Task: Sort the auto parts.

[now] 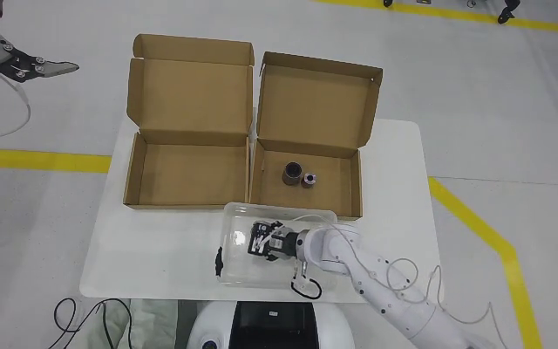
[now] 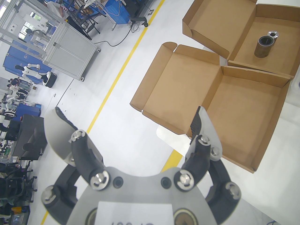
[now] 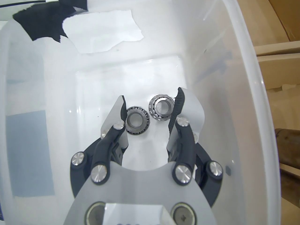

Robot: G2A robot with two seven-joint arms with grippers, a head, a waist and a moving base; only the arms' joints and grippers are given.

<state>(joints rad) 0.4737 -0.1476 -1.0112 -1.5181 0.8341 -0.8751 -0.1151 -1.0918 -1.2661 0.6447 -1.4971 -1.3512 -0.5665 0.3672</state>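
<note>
Your right claw (image 3: 150,99) is hovering half open in the bin (image 3: 243,47), two bearings (image 3: 137,122) lying side by side between its fingers. You should be centring on one before closing, lest both get pinched.

Top view looks down on boxes (image 1: 187,170) and bin (image 1: 234,237); left wrist shares boxes, right wrist sits inside bin.

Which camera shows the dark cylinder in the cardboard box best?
The left wrist view: the dark cylinder stands upright in its cardboard box, hollow top visible, a small silver part beside it. The top view shows it small, from above. The right wrist view catches a dark sliver, possibly it.
</note>
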